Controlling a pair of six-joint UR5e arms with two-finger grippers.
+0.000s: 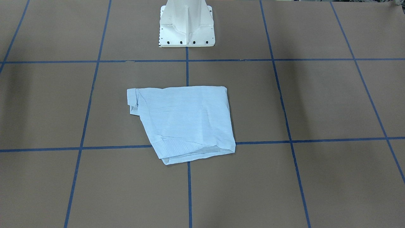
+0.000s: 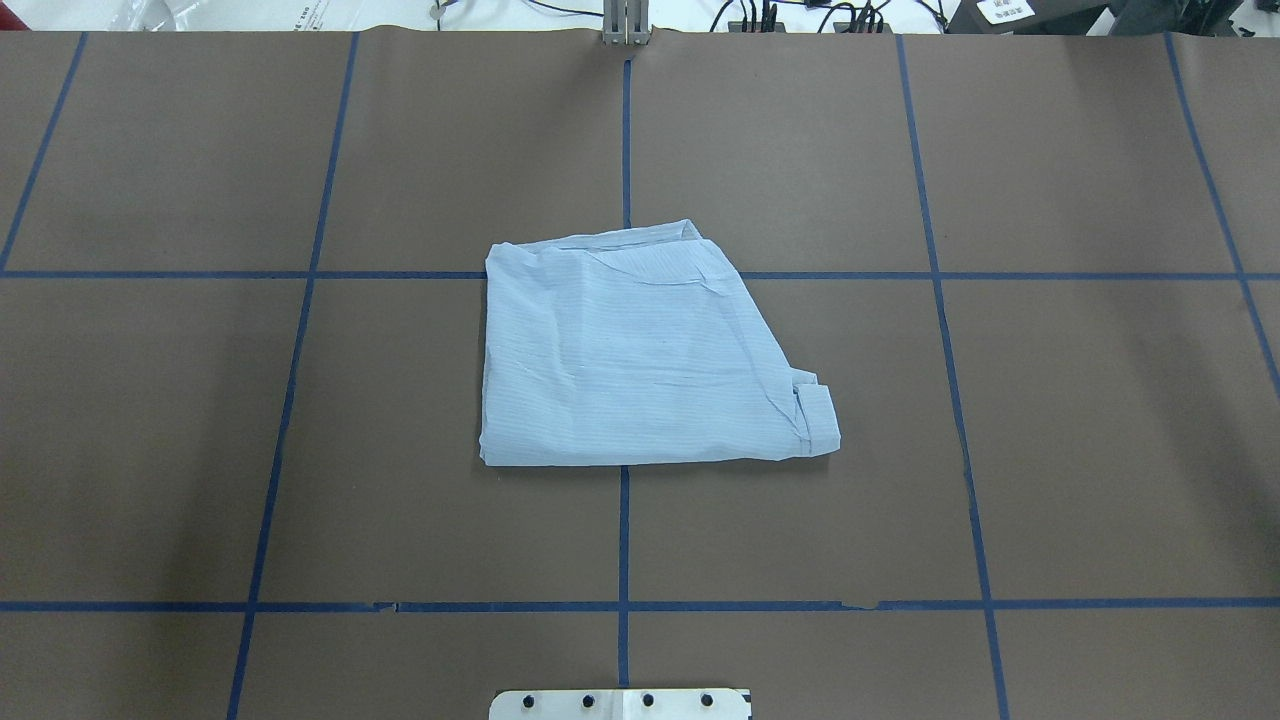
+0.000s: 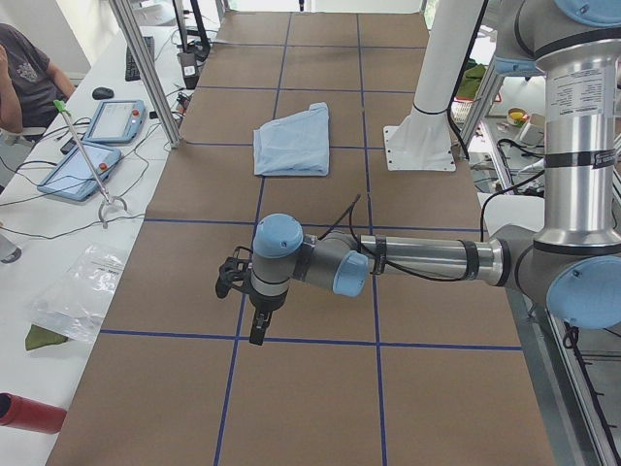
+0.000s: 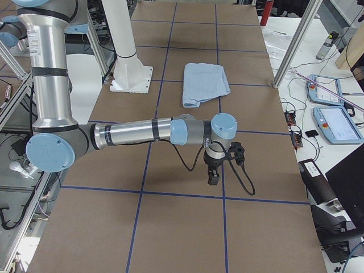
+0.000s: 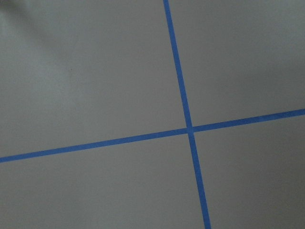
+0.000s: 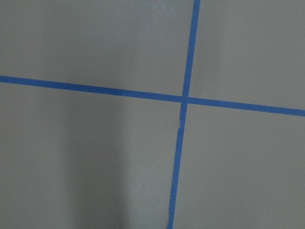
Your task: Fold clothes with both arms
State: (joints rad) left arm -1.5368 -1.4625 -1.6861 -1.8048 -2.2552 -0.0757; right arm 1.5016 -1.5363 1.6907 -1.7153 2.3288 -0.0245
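Note:
The pale blue striped shirt [image 2: 640, 350] lies folded into a compact, roughly four-sided bundle at the middle of the brown table; it also shows in the front view [image 1: 185, 122] and in both side views [image 3: 291, 141] [image 4: 205, 82]. Both arms are held out over the table's ends, far from the shirt. My left gripper [image 3: 257, 335] shows only in the left side view, my right gripper [image 4: 213, 179] only in the right side view; each hangs above bare table and I cannot tell whether it is open or shut. The wrist views show only table.
Blue tape lines [image 2: 625, 520] grid the brown table [image 2: 1050, 450]. The white pedestal base [image 1: 186, 25] stands at the robot's edge. Tablets [image 3: 92, 146] and cables lie on the side bench with an operator [image 3: 24, 78]. Metal frame posts [image 4: 296, 42] stand at the table's edge.

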